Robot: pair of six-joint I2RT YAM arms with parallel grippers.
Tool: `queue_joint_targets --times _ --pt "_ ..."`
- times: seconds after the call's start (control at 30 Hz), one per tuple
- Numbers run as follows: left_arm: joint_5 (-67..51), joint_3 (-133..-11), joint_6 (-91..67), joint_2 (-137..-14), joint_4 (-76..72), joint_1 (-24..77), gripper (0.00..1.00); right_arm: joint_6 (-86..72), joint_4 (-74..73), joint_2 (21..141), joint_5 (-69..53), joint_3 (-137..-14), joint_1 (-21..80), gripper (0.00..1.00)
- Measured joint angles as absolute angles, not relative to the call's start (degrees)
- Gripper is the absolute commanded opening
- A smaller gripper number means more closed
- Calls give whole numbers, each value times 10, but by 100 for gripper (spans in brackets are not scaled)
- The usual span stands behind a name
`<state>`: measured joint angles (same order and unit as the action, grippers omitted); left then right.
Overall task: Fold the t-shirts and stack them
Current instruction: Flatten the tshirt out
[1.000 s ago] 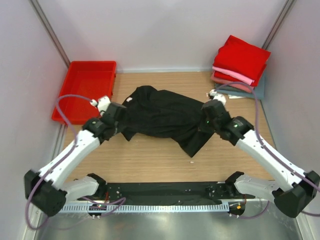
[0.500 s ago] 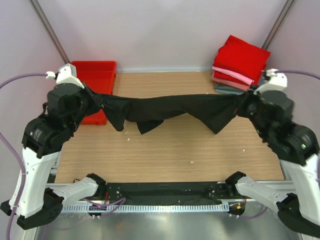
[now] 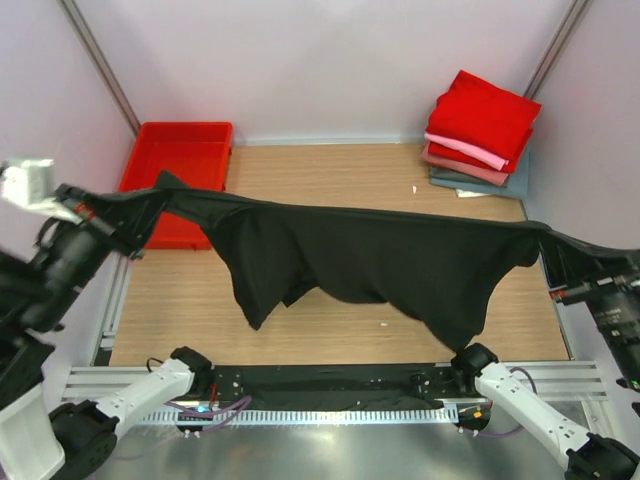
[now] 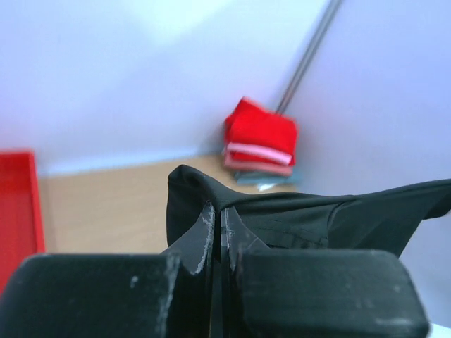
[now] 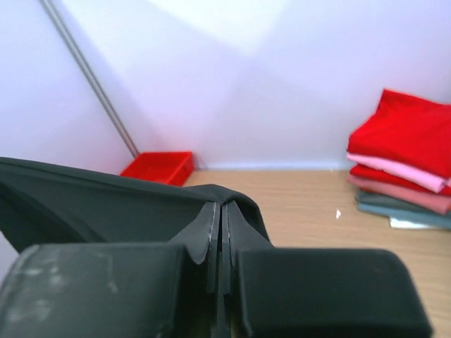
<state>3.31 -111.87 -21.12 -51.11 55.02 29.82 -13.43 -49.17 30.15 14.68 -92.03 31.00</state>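
**Stretching the black t-shirt [image 3: 370, 255] wide between both grippers**

We hold the garment up over the table [image 3: 330, 330], spread from the left side to the right. At the left, our left gripper [image 4: 217, 220] has its fingers pressed together on a bunched corner of the black cloth. The wrist view shows the fabric pinched in the narrow slit between them and running off to the right. At the right, our right gripper [image 5: 220, 211] is clamped the same way on the opposite corner. There the cloth is humped over the fingertips and trails away to the left.

Between the two grips, the upper edge of the shirt runs as a nearly straight line with a slight sag. Two loose lobes hang below it, a shorter one left of the middle and a longer one right of the middle that reaches toward the near edge. We cannot tell whether these hanging parts touch the wood.

Farther back on the left, the red tray [image 3: 180, 160] lies beside the left wall. In the far right corner the folded t-shirts [image 3: 480, 135] sit stacked, grey-teal at the bottom, then dusty rose, pink and bright red on top. The stack is well apart from the black shirt.
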Motion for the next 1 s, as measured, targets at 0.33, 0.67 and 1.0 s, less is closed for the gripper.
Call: queue_joint_targets --times 0.33,0.67,1.0 --pt "-148 -1179 -173 -492 487 151 0 -123 -394 270 160 -877 311 1" --pt "-42 -1161 -175 -715 482 144 0 -151 -382 612 407 -883 300 1" --pt "92 -1389 -170 -1354 588 157 54 -190 -425 1129 326 -929 107 82"
